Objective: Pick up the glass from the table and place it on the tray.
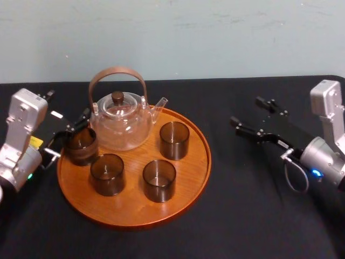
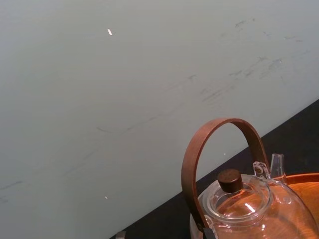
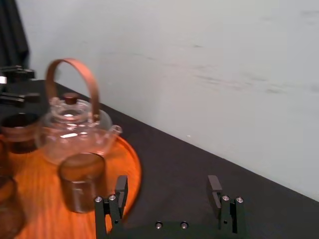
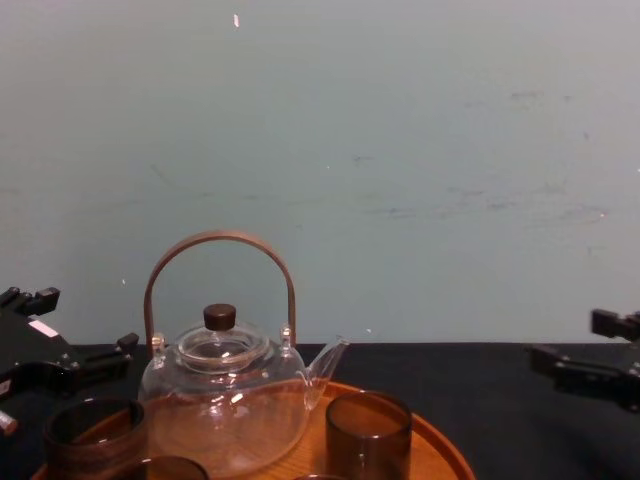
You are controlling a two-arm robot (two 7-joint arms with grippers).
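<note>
Left gripper point(image 1: 69, 136) is at the tray's left edge. Its fingers are spread wider than the glass point(image 1: 82, 145), which stands outside them just inside the rim of the tray point(image 1: 129, 216). Can't tell whether either finger touches it. Right gripper point(image 1: 250, 113) is wide open, moving over the table point(image 1: 242, 205) well to the right of the tray.

Risks, as I judge them:
- Pulling out at a slant. A finger could catch the glass wall and tip it, or drag it out over the low rim. Safer to back straight left or lift clear first.
- My right finger sits close to the teapot point(image 1: 119, 121). Any swing toward the right could knock its body or handle.
- A neighbouring glass point(image 1: 107, 174) stands just near-right of mine. A shove that way would clink them together.
- The glass sits close to the rim, and I can't confirm its base lies flat.
</note>
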